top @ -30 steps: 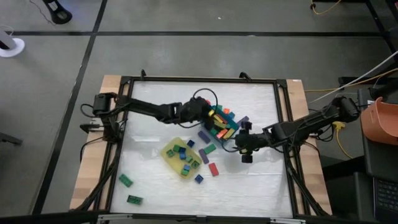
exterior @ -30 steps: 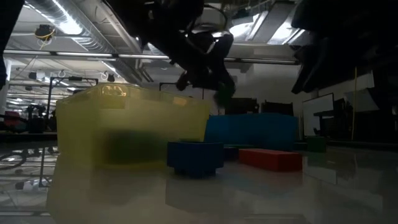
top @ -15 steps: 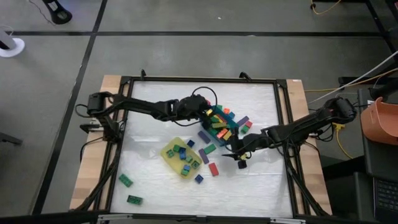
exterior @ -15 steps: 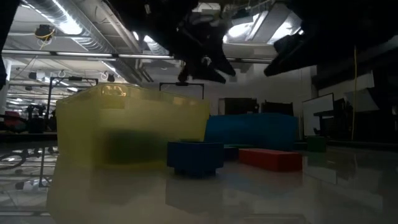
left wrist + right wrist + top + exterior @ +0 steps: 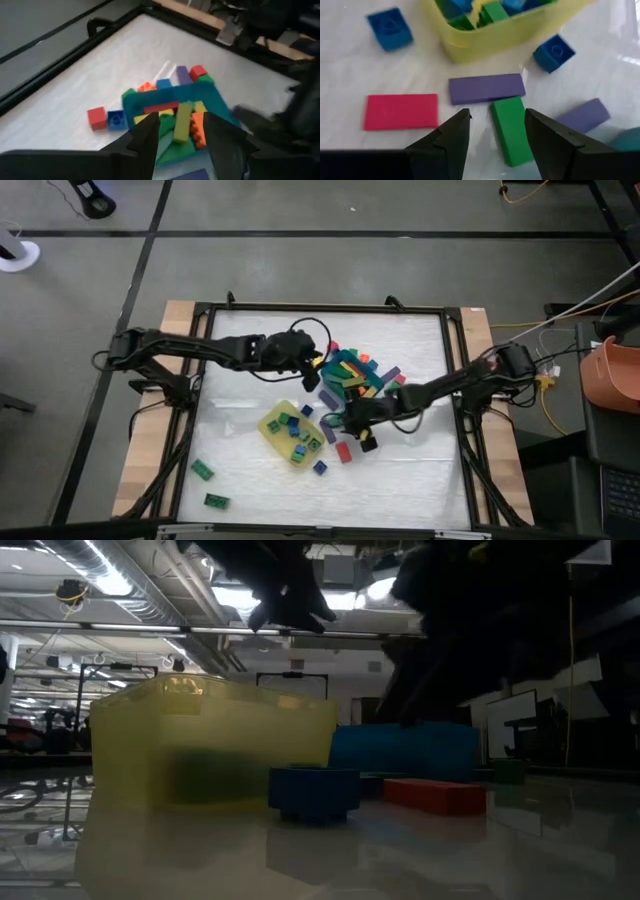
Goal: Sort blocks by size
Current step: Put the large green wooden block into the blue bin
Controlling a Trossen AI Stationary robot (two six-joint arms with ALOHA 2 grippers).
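My right gripper [image 5: 492, 132] hung open and empty over a long green plastic bar block [image 5: 511, 130].

A purple bar [image 5: 486, 88] lay touching at its twelve o'clock; closing crooked risked pinching both.

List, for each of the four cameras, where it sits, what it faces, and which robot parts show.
High: overhead, straight down; both arms, yellow tray, teal tray.
Low: table height, looking level across; yellow tray, blue cube, arms overhead.
Left wrist: on the left arm, facing the teal tray; left gripper open.
Right wrist: on the right arm; right gripper open over a green bar.
Shared: high and right wrist both show the red bar.
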